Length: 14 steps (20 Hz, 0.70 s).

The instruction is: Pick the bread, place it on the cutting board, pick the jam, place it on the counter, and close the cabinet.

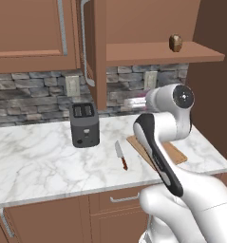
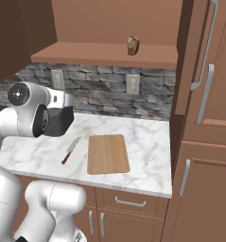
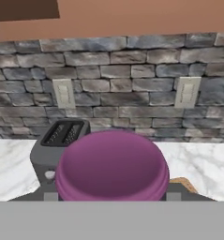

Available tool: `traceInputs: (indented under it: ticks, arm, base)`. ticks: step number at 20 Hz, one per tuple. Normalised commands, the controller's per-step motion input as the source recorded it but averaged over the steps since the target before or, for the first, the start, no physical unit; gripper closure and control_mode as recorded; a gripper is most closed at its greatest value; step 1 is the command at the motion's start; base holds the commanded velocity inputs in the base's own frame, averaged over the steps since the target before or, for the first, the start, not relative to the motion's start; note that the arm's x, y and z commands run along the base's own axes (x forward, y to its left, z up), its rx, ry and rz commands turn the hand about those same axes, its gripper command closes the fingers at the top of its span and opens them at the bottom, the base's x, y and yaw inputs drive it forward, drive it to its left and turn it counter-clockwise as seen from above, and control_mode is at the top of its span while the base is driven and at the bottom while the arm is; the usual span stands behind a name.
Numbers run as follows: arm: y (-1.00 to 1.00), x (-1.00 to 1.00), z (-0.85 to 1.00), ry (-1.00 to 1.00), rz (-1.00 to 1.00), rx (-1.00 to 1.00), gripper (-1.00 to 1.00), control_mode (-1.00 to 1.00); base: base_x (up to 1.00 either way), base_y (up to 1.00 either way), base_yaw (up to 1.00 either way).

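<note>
text: none legible | labels: none | signs: none

You had the bread [image 2: 133, 45] up on the open shelf [image 2: 105, 53] of the cabinet [image 1: 93, 47], above the worktop [image 2: 147, 142] and well apart from everything below. On the worktop the cutting board [image 2: 108, 153] lay near the front edge with the knife [image 2: 71, 150] just beside it on its left, and the toaster [image 1: 84, 124] stood further left. In the hand view, the jam [image 3: 112, 168] sat close before the hand, with the toaster behind it to the left.

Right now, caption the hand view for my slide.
Purple jam jar held in the gripper, toaster and stone backsplash behind.
</note>
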Motion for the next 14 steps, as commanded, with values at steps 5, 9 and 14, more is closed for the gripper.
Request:
traceInputs:
  ticks: [5,9,14]
  arm:
    - [0.19,0.0,-0.2,0.01,0.08,0.0,1.0,-1.0]
    - [0.17,-0.06,-0.18,0.01,0.07,0.0,1.0,-1.0]
    - [0.16,-0.09,-0.16,0.03,0.06,0.0,1.0,-1.0]
  base:
    - [0.0,0.0,0.0]
    - [0.0,0.0,0.0]
    - [0.0,0.0,0.0]
